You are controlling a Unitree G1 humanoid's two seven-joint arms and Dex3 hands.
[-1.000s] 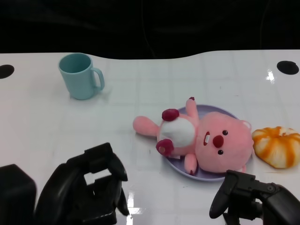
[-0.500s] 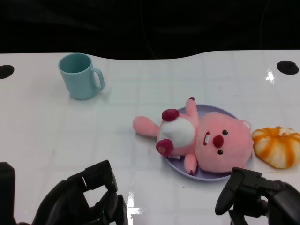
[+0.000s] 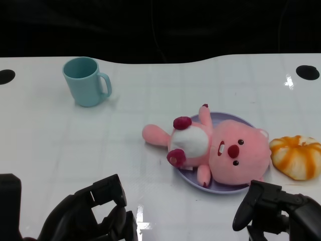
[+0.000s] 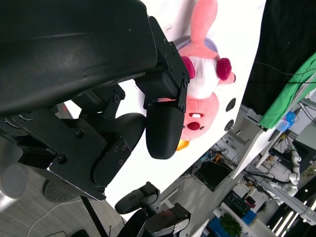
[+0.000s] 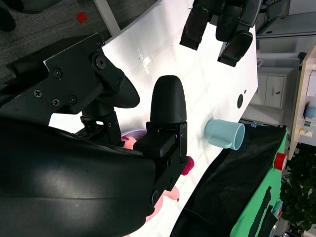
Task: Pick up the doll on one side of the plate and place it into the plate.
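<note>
Pink plush doll (image 3: 215, 148) lies on the lavender plate (image 3: 235, 187), legs overhanging the white desk (image 3: 150, 100) | left robot hand (image 3: 95, 213) empty, fingers closed | right robot hand (image 3: 271, 208) empty, fingers apart | teal mug (image 3: 86, 81) far left.

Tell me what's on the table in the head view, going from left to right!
Cup → doll lying on the plate → orange and white toy. The left hand and right hand are down at the near edge.
</note>
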